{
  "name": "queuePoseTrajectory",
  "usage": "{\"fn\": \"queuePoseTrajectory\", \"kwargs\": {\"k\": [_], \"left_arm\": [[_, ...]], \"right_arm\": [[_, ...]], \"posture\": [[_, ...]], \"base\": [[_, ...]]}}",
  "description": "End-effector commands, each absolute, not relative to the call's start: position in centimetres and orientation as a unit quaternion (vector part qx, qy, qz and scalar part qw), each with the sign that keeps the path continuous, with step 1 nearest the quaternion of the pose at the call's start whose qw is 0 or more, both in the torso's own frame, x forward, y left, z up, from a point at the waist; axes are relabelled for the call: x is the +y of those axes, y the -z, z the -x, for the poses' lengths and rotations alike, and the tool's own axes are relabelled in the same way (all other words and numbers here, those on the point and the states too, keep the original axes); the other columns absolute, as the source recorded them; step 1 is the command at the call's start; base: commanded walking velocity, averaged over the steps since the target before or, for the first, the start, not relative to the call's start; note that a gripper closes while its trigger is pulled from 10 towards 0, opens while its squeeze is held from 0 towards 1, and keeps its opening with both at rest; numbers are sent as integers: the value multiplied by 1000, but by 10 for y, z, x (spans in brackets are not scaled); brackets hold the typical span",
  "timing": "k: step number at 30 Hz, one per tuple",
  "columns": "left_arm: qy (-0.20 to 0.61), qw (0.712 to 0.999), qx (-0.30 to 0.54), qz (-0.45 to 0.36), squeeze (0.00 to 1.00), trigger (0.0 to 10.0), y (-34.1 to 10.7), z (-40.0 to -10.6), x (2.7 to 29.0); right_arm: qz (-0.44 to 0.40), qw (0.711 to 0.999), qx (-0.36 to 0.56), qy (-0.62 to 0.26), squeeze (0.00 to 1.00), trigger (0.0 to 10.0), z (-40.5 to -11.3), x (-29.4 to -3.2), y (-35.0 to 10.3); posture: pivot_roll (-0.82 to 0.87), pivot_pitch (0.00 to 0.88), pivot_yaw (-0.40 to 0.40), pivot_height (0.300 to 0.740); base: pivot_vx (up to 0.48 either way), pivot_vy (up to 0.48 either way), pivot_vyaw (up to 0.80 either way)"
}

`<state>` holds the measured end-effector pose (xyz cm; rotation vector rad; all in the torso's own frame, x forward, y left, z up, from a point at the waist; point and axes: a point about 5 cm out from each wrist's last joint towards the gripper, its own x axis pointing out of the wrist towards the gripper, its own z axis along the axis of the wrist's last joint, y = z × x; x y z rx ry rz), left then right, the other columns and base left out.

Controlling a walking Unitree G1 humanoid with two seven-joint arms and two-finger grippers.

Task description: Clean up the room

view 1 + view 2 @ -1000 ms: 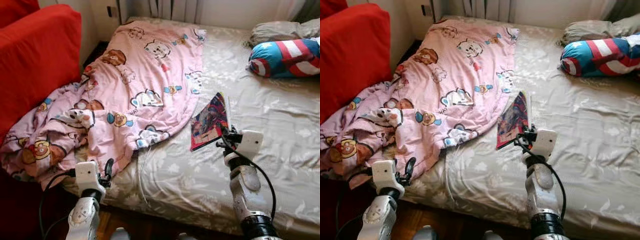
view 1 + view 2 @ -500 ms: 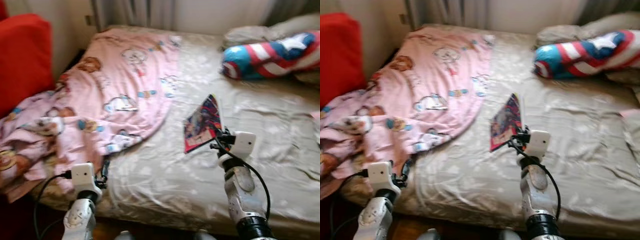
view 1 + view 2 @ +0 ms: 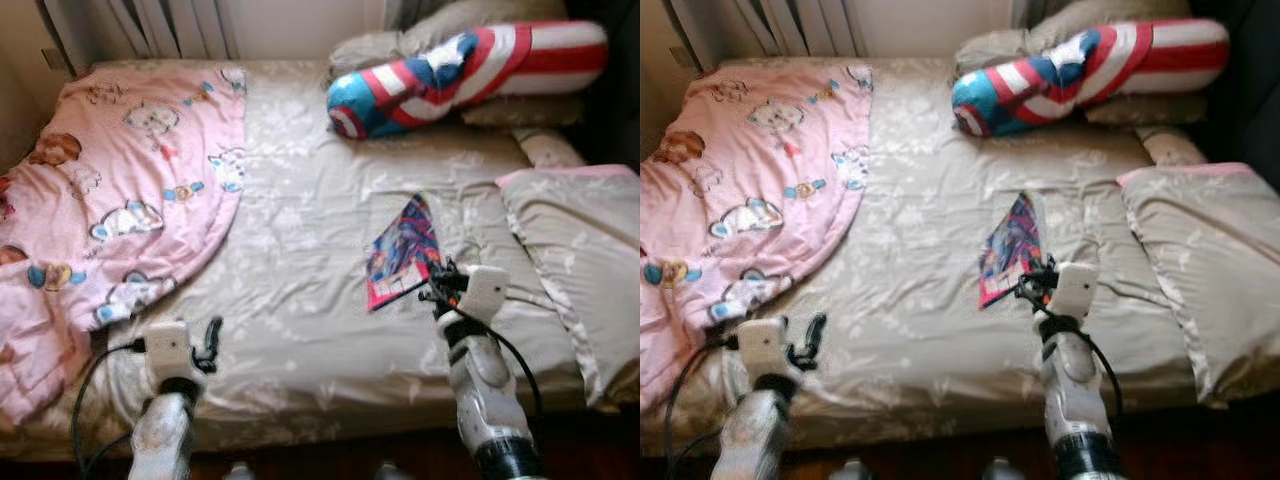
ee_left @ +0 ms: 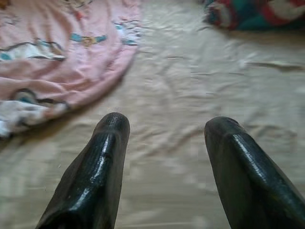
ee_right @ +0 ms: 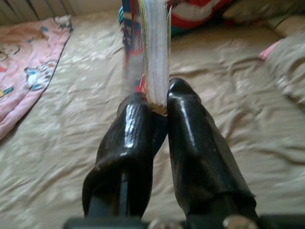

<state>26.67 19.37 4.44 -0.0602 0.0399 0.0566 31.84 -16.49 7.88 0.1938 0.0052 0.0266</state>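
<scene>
From my head cameras, I am looking down on a bed covered by a beige patterned sheet. My right tool is clenched on the near corner of a colourful comic book, holding it raised above the middle of the bed, tilted up on edge. My left tool sits low at the near edge of the bed, released and holding nothing. A pink cartoon blanket spreads over the left side of the bed. A red, white and blue bolster pillow lies at the far end, and a beige pillow with a pink edge lies on the right.

From my left wrist, my two black fingers stand apart over bare sheet, the pink blanket beyond them.

From my right wrist, my fingers pinch the book's page edges, which rise straight up between them.
</scene>
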Motion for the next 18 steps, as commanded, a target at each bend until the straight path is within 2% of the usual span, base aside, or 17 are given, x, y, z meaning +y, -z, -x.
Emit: {"fn": "queuePoseTrajectory", "kwargs": {"k": [1,10,18], "left_arm": [[-39,998,33,23,0,10000,-39,-261,203],[-39,998,34,21,0,10000,-40,-261,203],[-43,998,35,25,0,10000,-40,-262,205]], "right_arm": [[-100,995,-22,-19,0,10000,-321,-164,-89],[-101,994,-22,-30,0,10000,-321,-161,-89],[-101,994,-18,-45,0,10000,-321,-160,-88]], "posture": [[44,162,-48,712],[42,160,-45,712],[43,157,-44,712]], "base": [[0,-315,0],[0,-313,0],[0,0,0]]}}
